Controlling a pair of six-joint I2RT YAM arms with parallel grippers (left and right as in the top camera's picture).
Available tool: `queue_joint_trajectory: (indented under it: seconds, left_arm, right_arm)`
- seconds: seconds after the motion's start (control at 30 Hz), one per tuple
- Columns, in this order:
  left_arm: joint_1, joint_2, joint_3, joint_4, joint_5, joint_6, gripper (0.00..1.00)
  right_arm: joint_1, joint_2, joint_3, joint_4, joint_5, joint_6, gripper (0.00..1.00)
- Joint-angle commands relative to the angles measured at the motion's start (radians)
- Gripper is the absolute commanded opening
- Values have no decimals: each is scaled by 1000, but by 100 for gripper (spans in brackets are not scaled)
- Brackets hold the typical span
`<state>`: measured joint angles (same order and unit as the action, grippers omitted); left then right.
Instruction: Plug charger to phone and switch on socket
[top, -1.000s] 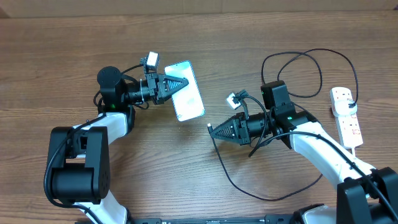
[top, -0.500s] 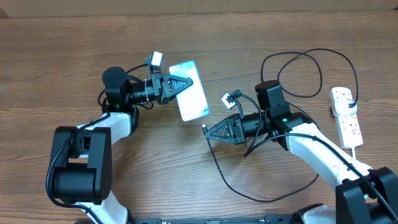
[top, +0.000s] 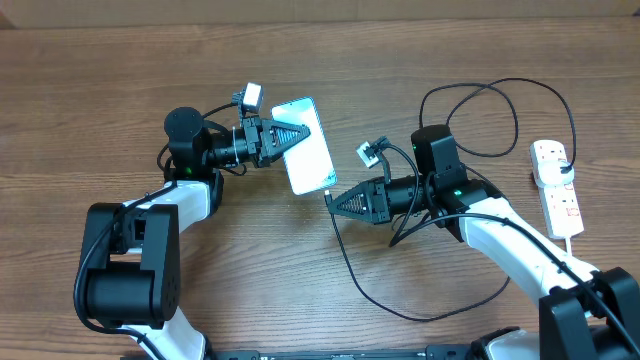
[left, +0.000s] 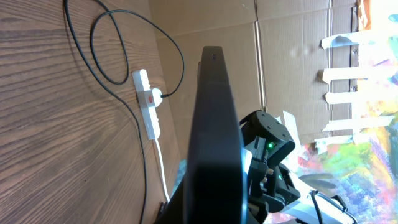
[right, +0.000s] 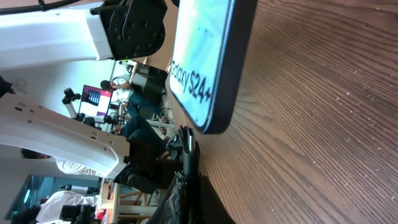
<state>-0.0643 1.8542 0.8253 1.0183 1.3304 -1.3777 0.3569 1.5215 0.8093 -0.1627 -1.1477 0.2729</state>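
My left gripper (top: 274, 140) is shut on the phone (top: 308, 152) and holds it tilted above the table; its blue screen faces up. In the left wrist view the phone (left: 214, 124) shows edge-on and dark. My right gripper (top: 336, 201) is shut on the charger plug (top: 329, 193), whose tip is right at the phone's lower short edge. In the right wrist view the plug (right: 186, 142) sits just below the phone (right: 205, 56) end with the "Galaxy S24+" text. The black charger cable (top: 372, 290) trails back in loops. The white socket (top: 556, 188) lies at the far right.
The cable makes a large coil (top: 470, 110) at the back right, behind my right arm, and runs to the socket, which also shows in the left wrist view (left: 149, 106). Cardboard walls (left: 292, 56) stand behind the wooden table (top: 120, 90).
My right gripper has moved left and up with the plug, closing the gap to the phone's lower edge. My left gripper shifted the phone slightly right a second ago, then held still.
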Motion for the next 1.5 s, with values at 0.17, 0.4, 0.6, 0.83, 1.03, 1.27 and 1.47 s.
queue_joint_trajectory:
  seconds: [0.17,0.4,0.6,0.83,1.03,1.27,1.47]
  left_arm:
    - [-2,5,8,45,6,10,4]
    - [-2,5,9,45,58,40,4]
    - [-2,5,9,45,56,40,4]
    - [-2,5,9,45,46,38,4]
    - [-2,5,9,45,47,35,4]
    - [-3,5,9,45,56,35,4]
    - [-3,5,9,45,67,35,4]
  right_arm:
    - [15,49,-3,39,-51,49,4]
    - [17,49,-3,59,-88,49,4]
    - [27,49,-3,65,-89,49,4]
    - [56,50,-3,74,-61,49,4]
    - [55,50,-3,88,-58,49,4]
    - [55,50,-3,95,-21,50,4]
    - [55,50,-3,114,-21,55,4]
